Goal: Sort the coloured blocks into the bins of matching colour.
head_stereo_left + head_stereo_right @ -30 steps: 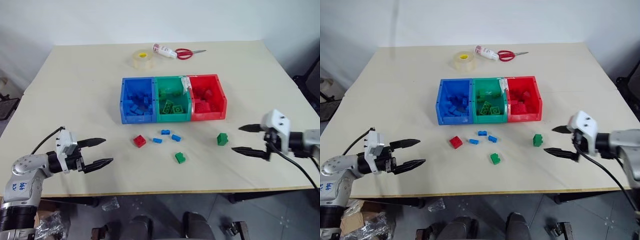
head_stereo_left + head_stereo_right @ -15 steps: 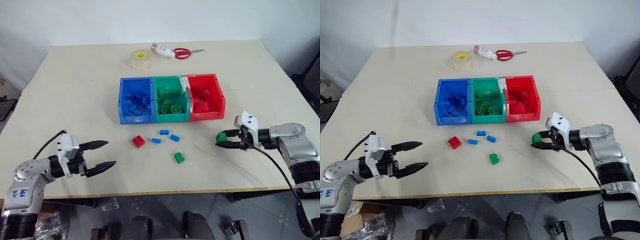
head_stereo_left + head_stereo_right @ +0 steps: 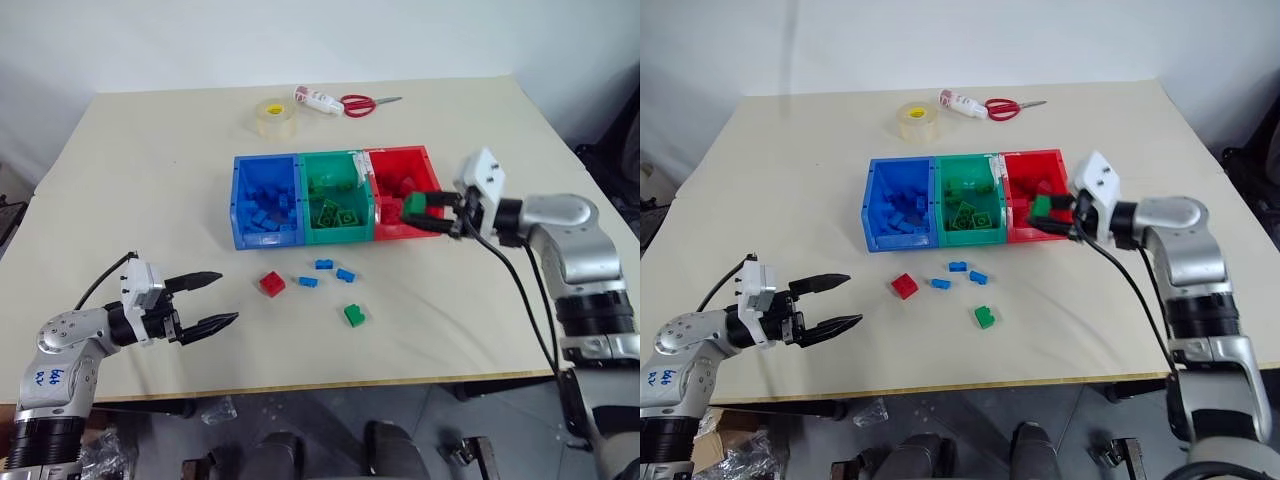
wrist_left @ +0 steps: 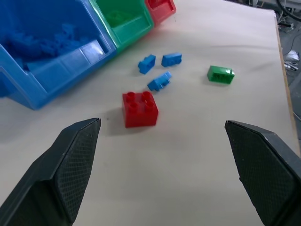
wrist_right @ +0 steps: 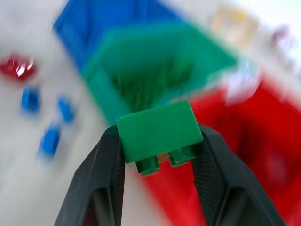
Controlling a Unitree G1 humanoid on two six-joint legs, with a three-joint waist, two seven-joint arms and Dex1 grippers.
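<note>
I'm looking at a pale beige table [image 3: 150,170] against a white wall. On it sit three joined bins [image 3: 338,197], blue, green and red from left to right, each holding blocks too jumbled to count. Loose on the near side I count one red block [image 3: 271,284], three blue blocks [image 3: 323,272] and one green block [image 3: 354,315]. My right gripper [image 3: 436,212] is clenched on another green block [image 5: 159,131] over the red bin's near edge. My left gripper [image 3: 214,300] hangs released, near left. Tape roll [image 3: 274,117] and scissors [image 3: 358,101] lie far.
</note>
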